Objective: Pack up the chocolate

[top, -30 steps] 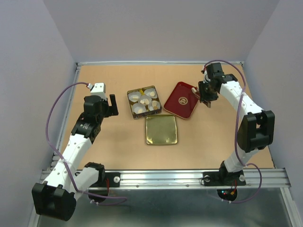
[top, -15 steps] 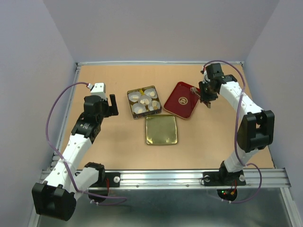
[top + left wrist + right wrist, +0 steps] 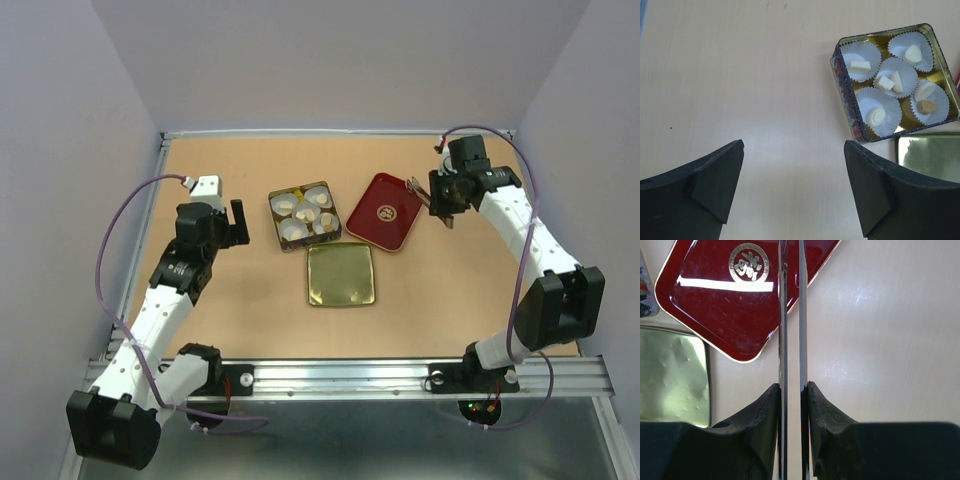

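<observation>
Chocolate: seven small lumps [image 3: 885,82], six cream-white and one tan-brown, all lying in paper cups inside the tin.
Cups: five white pleated paper cups [image 3: 862,104]. Three hold one cream lump each, the middle one holds two cream lumps, and the last holds a cream lump and the tan one.
Tin: a square tin with a dark patterned wall and a gold inside [image 3: 847,100], uncovered, on the middle of the desk towards the far side.
Gold lid: a flat square gold metal lid [image 3: 341,274], lying just near of the tin.
Red tray: a glossy red tray with rounded corners and a gold emblem [image 3: 715,305], flat on the desk just right of the tin.
Left tool: [image 3: 793,145] its fingers are spread wide with nothing between them, over bare desk left of the tin.
Right tool: [image 3: 792,390] clamped on thin metal tongs [image 3: 782,315]. It sits at the tray's right edge.
Tongs: two blades close together, reaching over the tray's edge; the tips are in view.
Desk: a tan wooden surface [image 3: 240,320].
</observation>
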You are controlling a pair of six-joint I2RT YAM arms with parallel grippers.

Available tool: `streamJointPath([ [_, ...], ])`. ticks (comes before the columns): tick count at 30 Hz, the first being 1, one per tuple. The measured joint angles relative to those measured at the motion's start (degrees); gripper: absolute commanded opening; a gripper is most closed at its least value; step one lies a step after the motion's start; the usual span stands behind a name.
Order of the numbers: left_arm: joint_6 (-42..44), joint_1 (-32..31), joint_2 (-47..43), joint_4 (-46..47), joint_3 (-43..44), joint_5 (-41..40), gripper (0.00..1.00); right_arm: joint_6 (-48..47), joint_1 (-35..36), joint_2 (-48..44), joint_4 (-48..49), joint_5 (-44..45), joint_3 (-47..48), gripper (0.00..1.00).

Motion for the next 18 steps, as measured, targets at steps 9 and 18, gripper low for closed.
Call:
streamJointPath([
  [9,-0.37,0.0,-3.82,-1.25,0.0,-0.02,0.93,0.7,0.0,-2.29,-0.87,-2.29,-1.79,0.17],
  [18,-0.76,0.0,-4.87,-1.97,0.0,-0.02,0.93,3.8,3.82,-4.72,-2.19,-4.24,-1.77,0.17],
])
